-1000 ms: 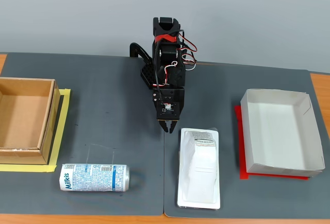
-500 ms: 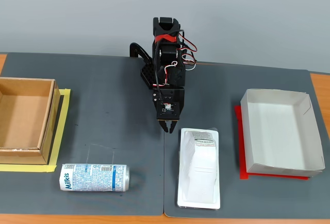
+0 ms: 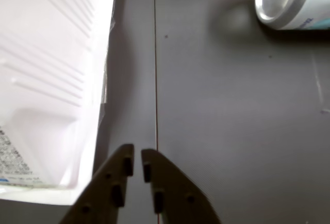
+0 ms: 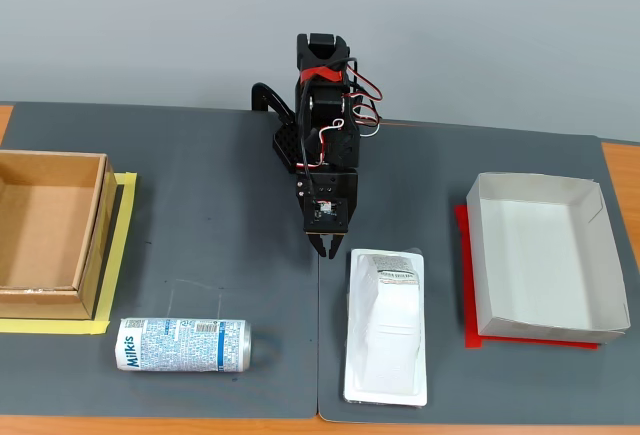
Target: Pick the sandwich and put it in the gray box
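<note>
Nearest me in the fixed view: Milkis can on its side at front left, sandwich flat on the dark tabletop front centre, label end toward the arm. It lies well apart from the gray box, which sits at right on a red sheet and looks empty. Brown cardboard box at left on yellow tape.

Pincer narrow, fingertips nearly touching, nothing between them. In the wrist view it hovers just beside the sandwich's label-end corner, over the mat seam, not over the package. I can't tell its height above the tabletop.

Handling, my guess: thin plastic shell, light, smooth, probably slippery, and it will flex if I squeeze the flat rim. The raised wedge bulge looks like the best hold, across its narrow width, near the middle so it does not tip. I need to open wide first and shift toward the package.

Hard to see: the wrist view cuts the sandwich off at the left edge and blows it out white, so label print is unreadable. Can clipped at top right. Gray box not in the wrist view.
</note>
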Controlling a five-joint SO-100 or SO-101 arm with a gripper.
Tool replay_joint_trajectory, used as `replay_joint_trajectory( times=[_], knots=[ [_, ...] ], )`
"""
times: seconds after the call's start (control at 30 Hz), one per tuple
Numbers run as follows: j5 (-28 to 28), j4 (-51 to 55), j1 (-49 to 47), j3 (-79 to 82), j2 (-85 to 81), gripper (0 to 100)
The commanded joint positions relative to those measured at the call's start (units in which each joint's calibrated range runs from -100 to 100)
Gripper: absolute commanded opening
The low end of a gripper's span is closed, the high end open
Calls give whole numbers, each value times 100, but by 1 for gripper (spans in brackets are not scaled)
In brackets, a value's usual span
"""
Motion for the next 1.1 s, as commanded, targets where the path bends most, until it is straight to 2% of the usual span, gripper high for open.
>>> replay_joint_trajectory(
  times=[0.0,0.27,0.5,0.77,1.07],
  knots=[
    [-10,-82,57,17,-17,2],
    [-15,-4,-10,-55,-17,2],
    [-20,13,-465,-435,-9,2],
    [-25,899,-622,-815,-9,2],
    [-25,1003,-1495,-887,-9,2]
  ],
)
